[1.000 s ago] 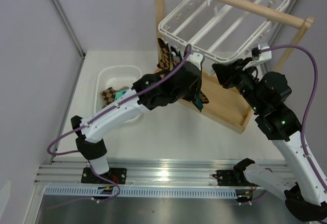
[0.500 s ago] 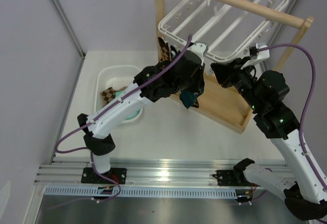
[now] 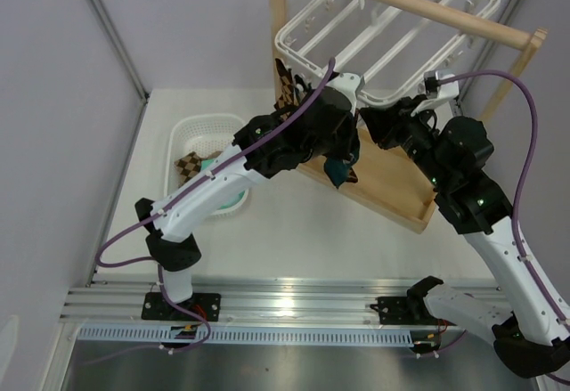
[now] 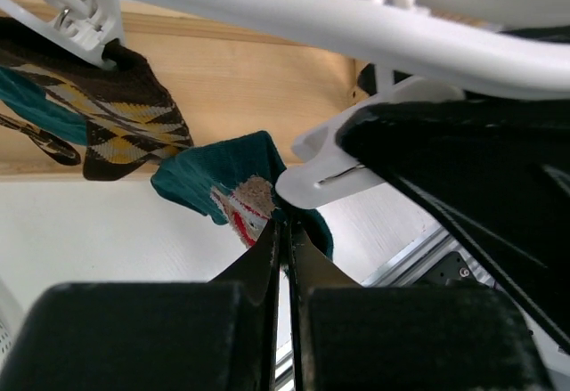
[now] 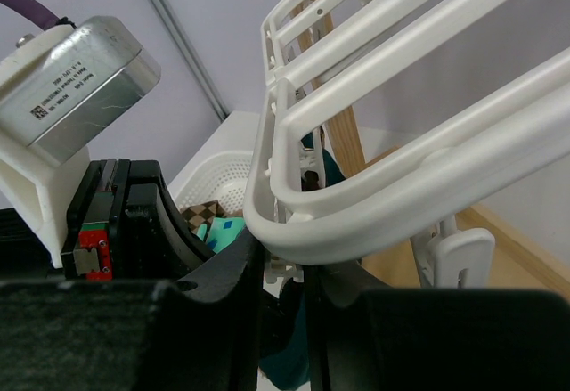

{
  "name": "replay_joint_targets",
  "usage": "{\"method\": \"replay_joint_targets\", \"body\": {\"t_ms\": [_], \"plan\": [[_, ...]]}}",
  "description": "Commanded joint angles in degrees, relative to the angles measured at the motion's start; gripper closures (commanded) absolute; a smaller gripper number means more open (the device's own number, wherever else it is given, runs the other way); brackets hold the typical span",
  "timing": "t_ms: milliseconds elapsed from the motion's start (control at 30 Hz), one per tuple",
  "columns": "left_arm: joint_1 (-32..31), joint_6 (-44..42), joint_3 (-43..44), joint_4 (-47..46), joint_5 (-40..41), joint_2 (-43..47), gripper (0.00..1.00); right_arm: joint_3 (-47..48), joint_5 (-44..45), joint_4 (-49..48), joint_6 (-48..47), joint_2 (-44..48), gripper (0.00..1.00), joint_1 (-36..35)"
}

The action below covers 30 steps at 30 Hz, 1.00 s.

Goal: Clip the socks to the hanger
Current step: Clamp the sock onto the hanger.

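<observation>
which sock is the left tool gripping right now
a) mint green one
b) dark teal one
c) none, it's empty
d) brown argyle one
b: the left tool is pinched shut on the dark teal sock just under the hanger, while the brown argyle sock hangs beside it from a hanger clip.

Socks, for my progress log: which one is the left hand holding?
The dark teal sock with the white-red figure, pinched in the left hand. The brown argyle sock hangs from a hanger clip instead.
</observation>
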<state>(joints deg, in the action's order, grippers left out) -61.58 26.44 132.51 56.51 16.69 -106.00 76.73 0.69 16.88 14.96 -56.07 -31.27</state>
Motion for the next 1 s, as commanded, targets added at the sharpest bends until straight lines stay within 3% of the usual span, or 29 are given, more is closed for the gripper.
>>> {"method": "replay_joint_targets", "body": {"t_ms": [0,533,967], "plan": [[0.2,-0.9,1.5,-2.5,-0.4,2.3,0.99,-0.9,-2.5,2.4,-0.2,-1.3,0.95,-0.4],[1.0,-0.7,-0.3,-2.6,3.1,4.6,0.99,-2.2,-1.2,2.7,-0.6,-1.8,0.95,-0.3],[0.9,-0.3,-0.6,-4.6,-1.0,5.0,0.99,-1.9,-1.9,2.4,-0.3,-2.2,0.95,-0.3]]}}
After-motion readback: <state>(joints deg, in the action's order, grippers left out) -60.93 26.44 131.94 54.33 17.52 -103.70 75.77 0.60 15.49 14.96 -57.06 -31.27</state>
